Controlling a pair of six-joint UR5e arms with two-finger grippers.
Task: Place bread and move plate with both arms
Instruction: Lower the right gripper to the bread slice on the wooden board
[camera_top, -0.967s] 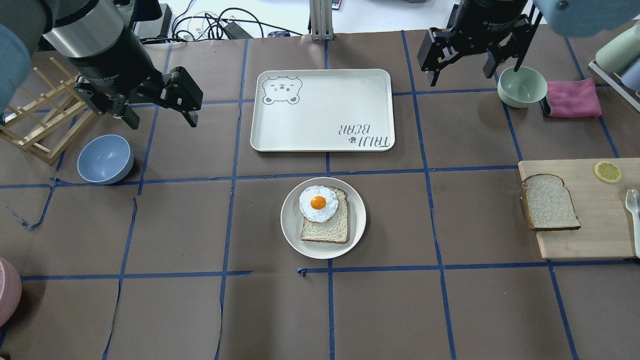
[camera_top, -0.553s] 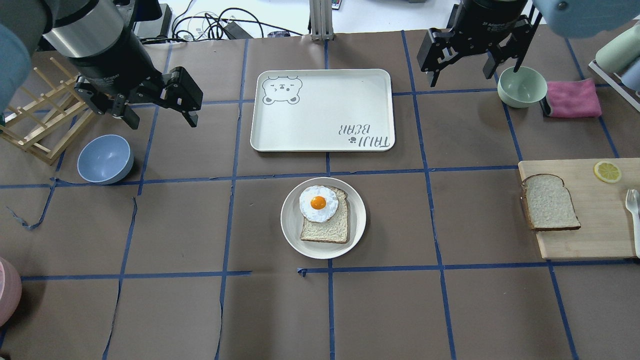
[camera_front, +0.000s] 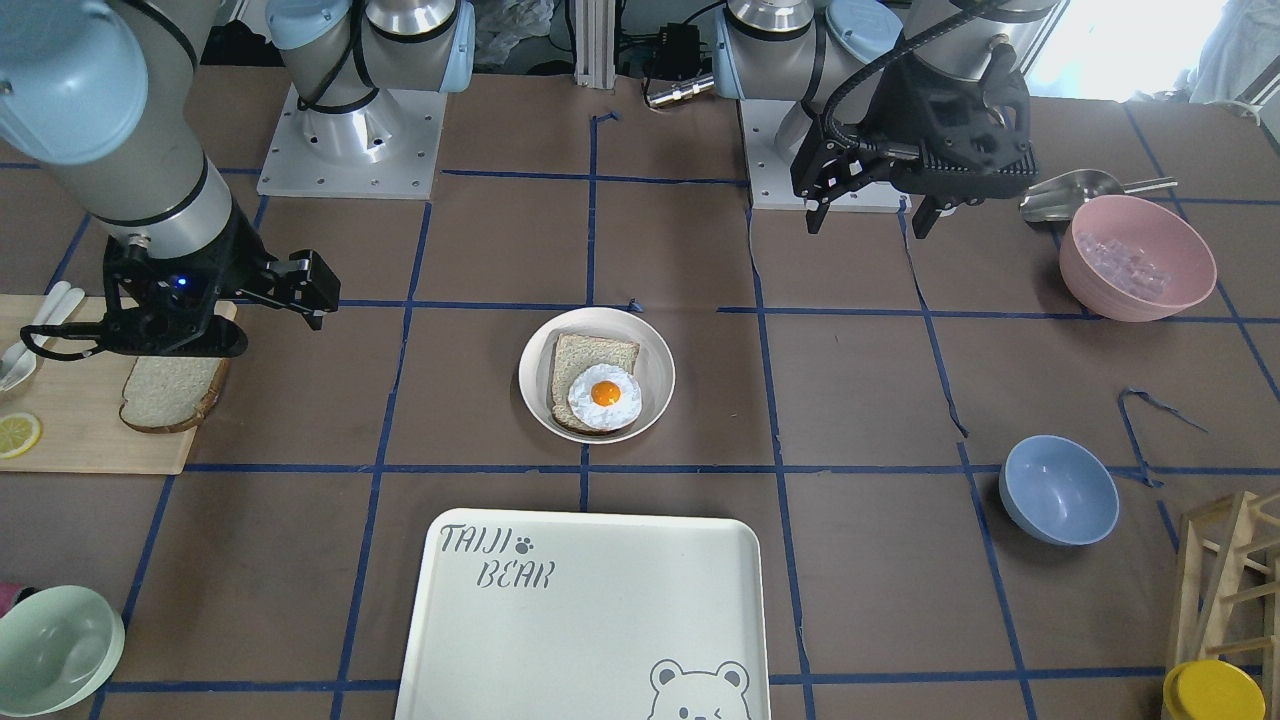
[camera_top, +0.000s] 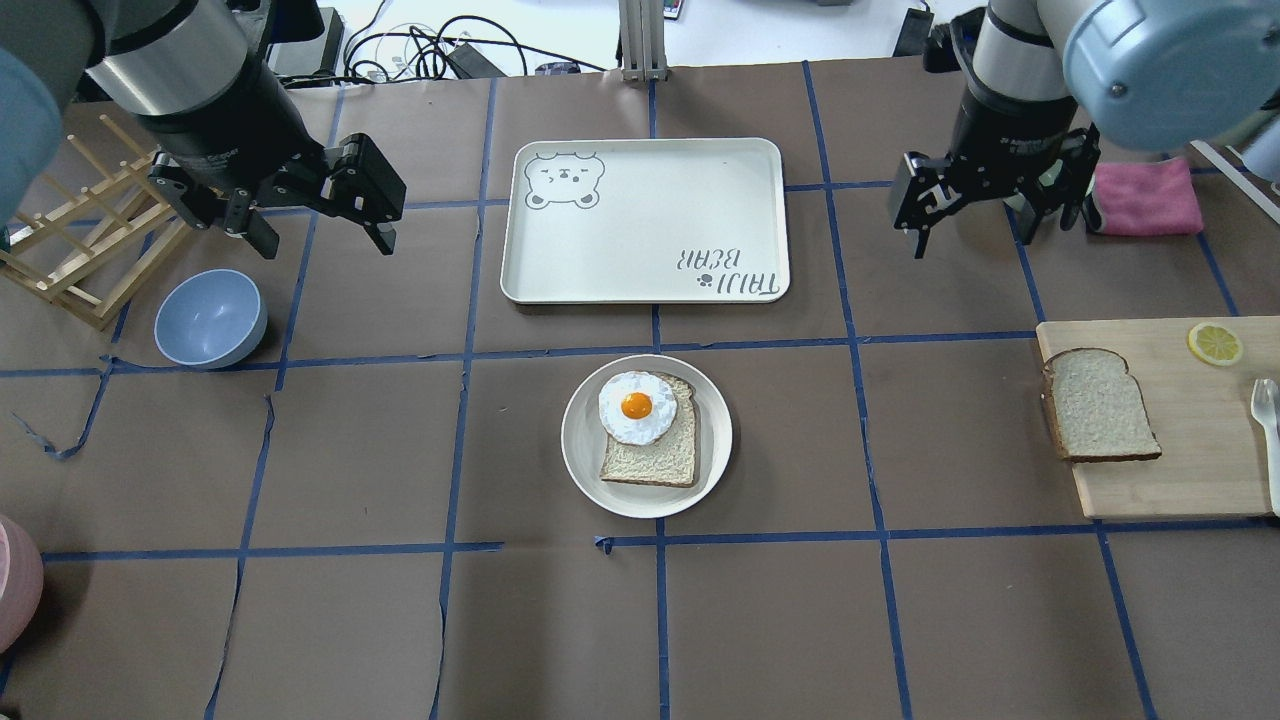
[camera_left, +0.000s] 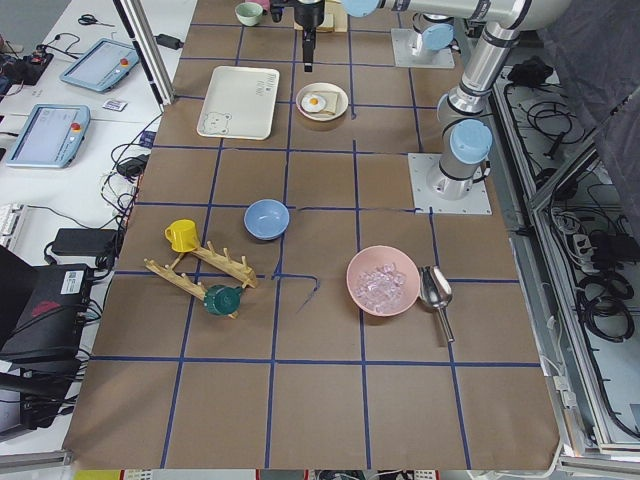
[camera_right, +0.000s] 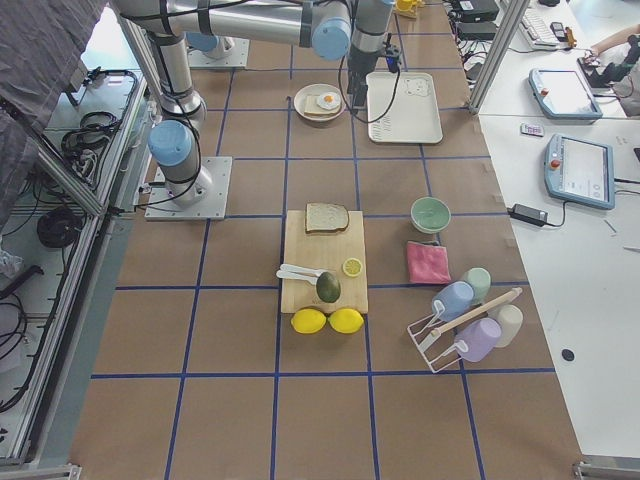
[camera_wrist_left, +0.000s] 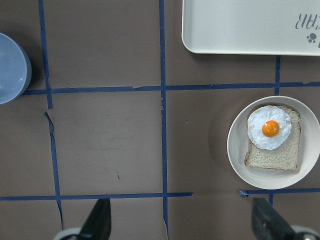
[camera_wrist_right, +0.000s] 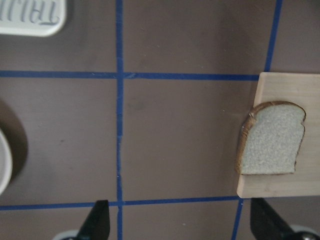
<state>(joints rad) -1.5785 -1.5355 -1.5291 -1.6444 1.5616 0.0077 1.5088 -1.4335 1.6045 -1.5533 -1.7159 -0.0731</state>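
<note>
The bread (camera_top: 1100, 405), a dark-crusted slice, lies flat on the wooden cutting board (camera_top: 1200, 470) at the right; it also shows in the right wrist view (camera_wrist_right: 272, 145). The plate (camera_top: 580, 440) sits mid-table holding a paler slice topped with a fried egg (camera_top: 637, 406). My right gripper (camera_top: 990, 235) is open and empty, hovering beyond and left of the board; in the front view (camera_front: 180, 320) it covers the bread's upper edge. My left gripper (camera_top: 325, 243) is open and empty, high at the far left, well away from the plate (camera_wrist_left: 235, 150).
The bear-print tray (camera_top: 645, 220) lies behind the plate. A blue bowl (camera_top: 210, 318) and a wooden rack (camera_top: 80, 240) are at the left. A pink cloth (camera_top: 1145, 195) is at back right, a lemon slice (camera_top: 1215, 343) on the board, and a pink bowl (camera_front: 1137, 258) near my left arm's base.
My right gripper has moved nearer and lower, from left of the green bowl toward the cutting board, and now hides that bowl in the overhead view. The left arm has not moved.
</note>
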